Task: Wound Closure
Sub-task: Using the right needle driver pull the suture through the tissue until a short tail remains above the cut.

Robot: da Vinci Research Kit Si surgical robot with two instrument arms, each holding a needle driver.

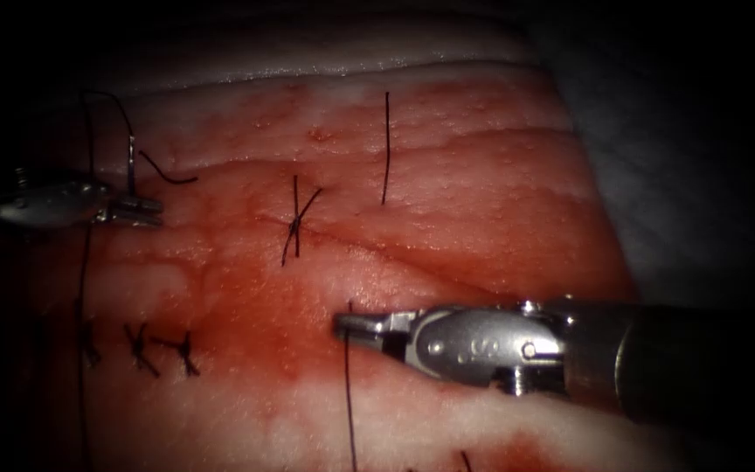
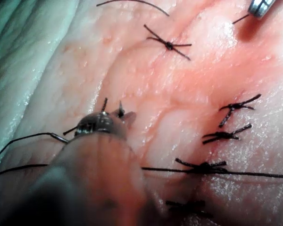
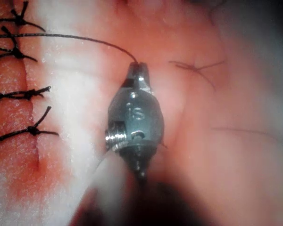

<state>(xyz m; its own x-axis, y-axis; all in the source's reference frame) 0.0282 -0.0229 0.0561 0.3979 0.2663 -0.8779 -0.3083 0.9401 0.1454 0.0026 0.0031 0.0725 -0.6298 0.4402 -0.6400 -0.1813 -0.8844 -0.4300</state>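
My left tool point(image 1: 137, 210) is at the left of the tissue point(image 1: 447, 201), its jaws shut on the needle point(image 1: 131, 164). The needle stands up out of the jaws, free of the tissue, gripped near its lower end. Thread point(image 1: 86, 262) leaves the needle's upper end, arcs over and runs down the left side. In the left wrist view the same tool point(image 2: 101, 122) has the needle's thread end point(image 2: 60, 137) beside it. My right tool point(image 1: 351, 330) comes in low on the right, jaws shut on a thread point(image 1: 349, 402) that runs down from them. In the right wrist view its jaws point(image 3: 138, 68) pinch that thread point(image 3: 75, 37).
A tied knot point(image 1: 294, 223) sits on the upper cut point(image 1: 412, 267). Several knots point(image 1: 137, 345) line the lower left cut. The free tail of a stitch lies on the upper tissue, and a short dark strand point(image 1: 168, 175) lies by the left tool. Red fluid point(image 1: 246, 323) stains the middle.
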